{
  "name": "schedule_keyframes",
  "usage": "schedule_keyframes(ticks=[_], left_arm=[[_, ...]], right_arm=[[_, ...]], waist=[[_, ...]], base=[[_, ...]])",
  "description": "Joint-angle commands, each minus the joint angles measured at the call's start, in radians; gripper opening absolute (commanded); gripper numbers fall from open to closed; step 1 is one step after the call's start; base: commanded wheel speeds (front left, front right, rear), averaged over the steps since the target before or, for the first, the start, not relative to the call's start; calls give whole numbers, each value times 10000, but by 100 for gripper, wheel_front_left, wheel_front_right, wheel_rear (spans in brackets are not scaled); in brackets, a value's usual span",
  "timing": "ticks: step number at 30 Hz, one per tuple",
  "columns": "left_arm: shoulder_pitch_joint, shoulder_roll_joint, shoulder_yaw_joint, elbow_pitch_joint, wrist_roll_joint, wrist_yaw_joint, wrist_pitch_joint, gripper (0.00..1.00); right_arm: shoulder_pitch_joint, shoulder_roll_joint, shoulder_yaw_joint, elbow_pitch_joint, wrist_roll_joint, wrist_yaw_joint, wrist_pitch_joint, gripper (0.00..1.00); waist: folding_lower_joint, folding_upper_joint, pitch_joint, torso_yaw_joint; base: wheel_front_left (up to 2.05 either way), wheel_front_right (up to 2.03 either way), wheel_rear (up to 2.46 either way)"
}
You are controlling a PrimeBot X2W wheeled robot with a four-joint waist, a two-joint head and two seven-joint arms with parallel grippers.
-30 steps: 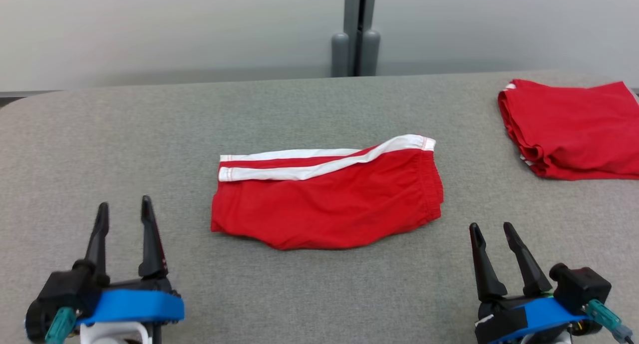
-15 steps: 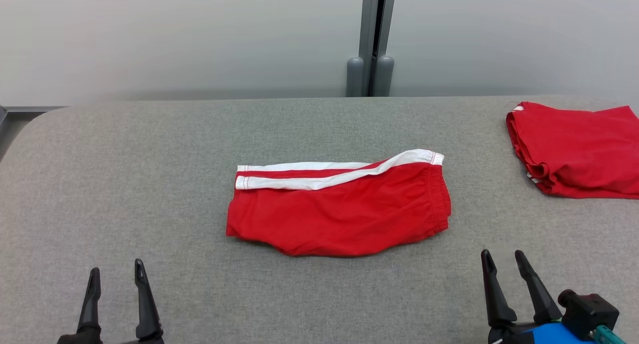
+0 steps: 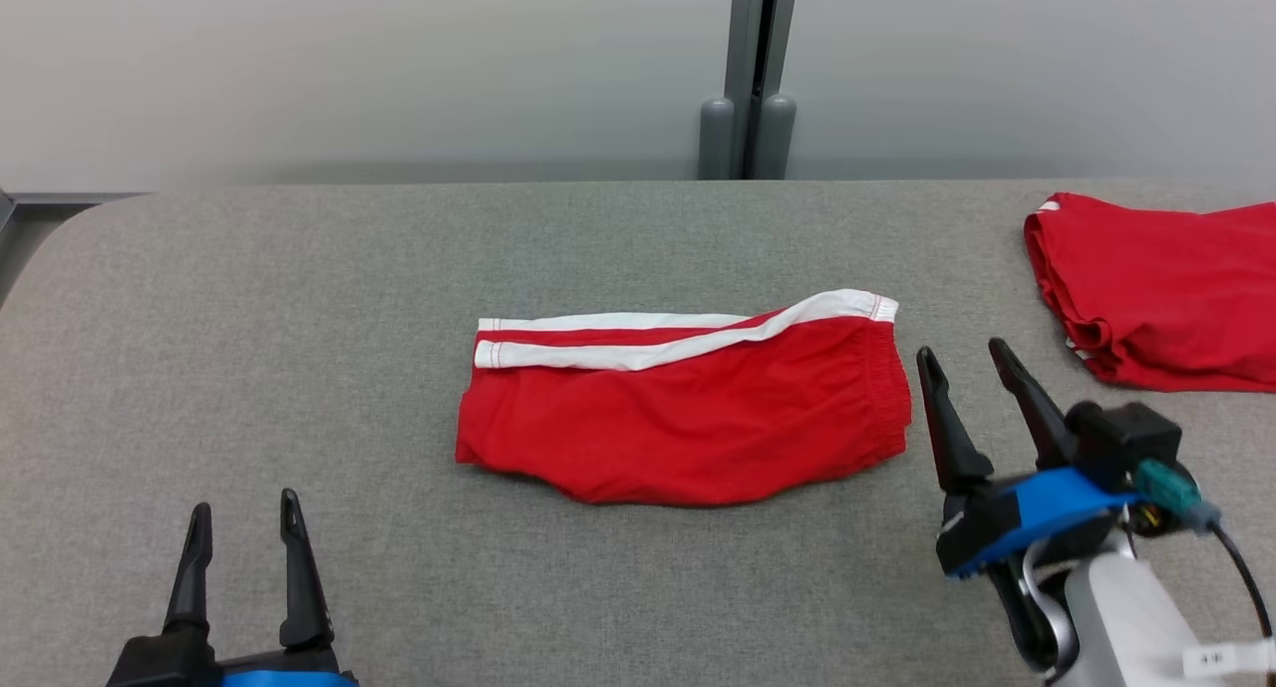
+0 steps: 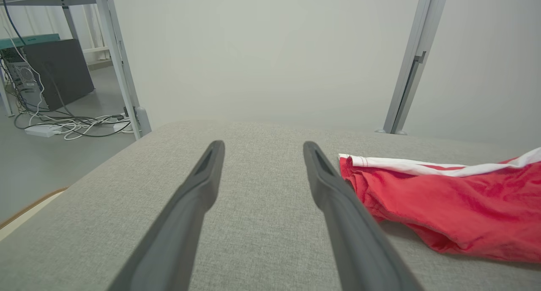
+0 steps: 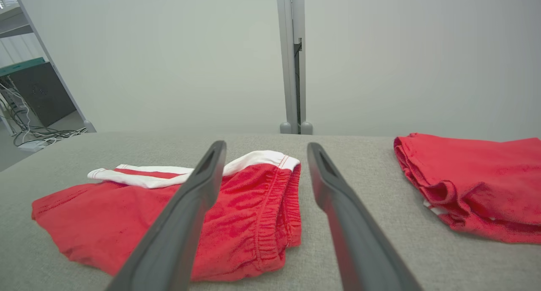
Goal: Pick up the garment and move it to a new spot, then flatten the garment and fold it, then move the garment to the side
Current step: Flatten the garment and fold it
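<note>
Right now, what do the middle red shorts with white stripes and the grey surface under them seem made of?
Red shorts with white stripes: soft matte cloth, fibre unclear; limp wrinkles, gathered waistband. Grey table surface: matte woven fabric, fine flecked weave.

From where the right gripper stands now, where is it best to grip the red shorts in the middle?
Probably the elastic waistband at the right end of the red shorts, coming from the right with the open right gripper: this gathered edge is thick and faces it.
</note>
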Motion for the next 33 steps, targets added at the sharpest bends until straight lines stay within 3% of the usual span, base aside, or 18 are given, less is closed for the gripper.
schedule_keyframes(ticks=[1, 7, 18, 24, 25, 26, 27, 33], left_arm=[[-198, -16, 4, 19, 55, -80, -41, 100], [-572, -62, -159, 67, 26, -158, -42, 100], [-1060, -86, -447, 159, -78, -85, -42, 100], [-1104, -87, -637, 204, -154, -13, -42, 100], [-1100, -86, -640, 207, -182, 15, -42, 100], [-1085, -87, -650, 213, -191, 33, -42, 100], [-1067, -87, -664, 222, -182, 54, -42, 100], [-861, -87, -659, 247, -213, 91, -42, 100]], right_arm=[[-526, -50, 29, 283, -112, 2, 161, 100], [-2180, -384, -23, 2207, -566, 2, 819, 100], [-3473, -741, 51, 5881, -870, 2, 685, 100], [-3819, -432, 101, 7288, -358, 2, 419, 100], [-3841, -339, 156, 7440, -139, 3, 461, 76], [-3848, -263, 228, 7575, 78, 3, 499, 29], [-3861, -193, 333, 7653, 274, 3, 491, 0], [-3907, -283, 984, 7646, 1364, 3, 42, 0]], waist=[[-1, -1, 96, 79], [-1, -1, 558, 477], [-1, -1, 1251, 984], [-1, -1, 1287, 1062], [-1, -1, 1274, 1053], [-1, -1, 1259, 1039], [-1, -1, 1236, 1020], [-1, -1, 961, 810]], base=[[0, 0, 0], [0, 0, 0], [0, 0, 0], [0, 0, 0], [0, 0, 0], [0, 0, 0], [0, 0, 0], [0, 0, 0]])
